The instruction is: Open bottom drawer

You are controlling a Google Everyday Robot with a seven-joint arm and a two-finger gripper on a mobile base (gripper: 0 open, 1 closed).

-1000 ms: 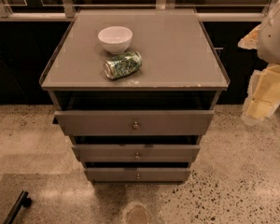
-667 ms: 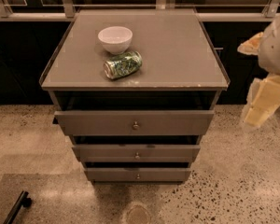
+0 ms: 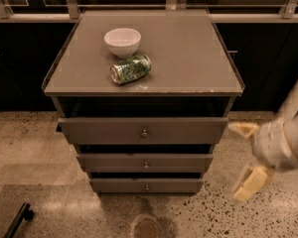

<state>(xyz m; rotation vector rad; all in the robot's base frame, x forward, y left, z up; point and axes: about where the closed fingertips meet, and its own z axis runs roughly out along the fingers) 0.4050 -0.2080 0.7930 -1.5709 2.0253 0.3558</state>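
Far to the gripper's left, low on the floor [image 3: 79,207], lies a short black bar [image 3: 17,220], well out of your way. Up and left of the gripper, the white bowl [image 3: 122,41] and the green can [image 3: 131,69] on its side rest on the cabinet top [image 3: 188,58]; both sit above the working height, so a pull lower down should not reach them, though the can could roll if the cabinet is jolted. Closer in, the three fronts step down in size: top drawer [image 3: 99,131], middle drawer [image 3: 109,162], then the bottom drawer [image 3: 119,185], the slimmest, just left of the gripper and slightly lower. Its knob [image 3: 147,187] sits at the centre of the front, so that is your target. The front looks shut or nearly so, but the shadow above it makes that hard to judge. The gripper [image 3: 247,157] hangs off the cabinet's right side, clear of all three fronts, with its pale fingers [image 3: 252,183] spread wide and nothing between them, likely so they can straddle the small knob. You need to bring it left and a little down.
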